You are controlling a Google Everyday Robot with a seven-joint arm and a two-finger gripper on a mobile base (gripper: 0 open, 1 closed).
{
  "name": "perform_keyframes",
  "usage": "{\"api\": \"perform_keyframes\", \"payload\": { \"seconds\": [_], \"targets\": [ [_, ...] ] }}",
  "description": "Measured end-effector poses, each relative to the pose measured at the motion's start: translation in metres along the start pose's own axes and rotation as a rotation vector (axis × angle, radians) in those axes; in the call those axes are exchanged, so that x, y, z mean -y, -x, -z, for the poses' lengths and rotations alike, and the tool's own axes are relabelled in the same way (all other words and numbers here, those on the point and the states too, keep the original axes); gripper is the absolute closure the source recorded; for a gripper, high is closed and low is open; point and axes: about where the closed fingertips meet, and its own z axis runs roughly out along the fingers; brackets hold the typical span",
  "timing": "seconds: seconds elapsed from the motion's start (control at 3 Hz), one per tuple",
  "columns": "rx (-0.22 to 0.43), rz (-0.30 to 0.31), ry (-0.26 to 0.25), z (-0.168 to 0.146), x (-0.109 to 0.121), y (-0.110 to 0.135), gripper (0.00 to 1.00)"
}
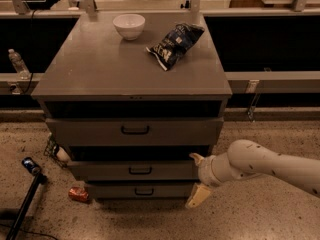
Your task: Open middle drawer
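The grey cabinet [100, 79] has three drawer fronts. The middle drawer [100, 170] is a grey front with a small black loop handle [140, 170], between the tallest top drawer [90, 132] and the narrowest bottom drawer [115, 190]. It stands out a little further than the bottom drawer. My gripper [197, 178] is at the right end of the middle drawer front. It is open, with one cream finger [195, 158] up at the drawer's top right corner and the other [198, 196] down beside the bottom drawer. It holds nothing.
A white bowl [129, 25] and a dark blue chip bag [175, 39] lie on the cabinet top. A water bottle [17, 63] stands on the left ledge. A red can [78, 194], a blue can [29, 165] and a black pole [22, 206] lie on the floor at left.
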Motion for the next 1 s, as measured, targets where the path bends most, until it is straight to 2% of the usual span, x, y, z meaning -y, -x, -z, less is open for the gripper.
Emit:
{"api": "perform_keyframes", "payload": {
  "seconds": [0.33,0.67,1.0],
  "targets": [
    [0.0,0.0,0.0,0.0,0.0,0.0,0.0],
    [0.018,0.001,0.006,-0.018,0.0,0.001,0.0],
    [0.046,0.004,-0.008,-0.017,-0.018,0.008,0.0]
  ]
}}
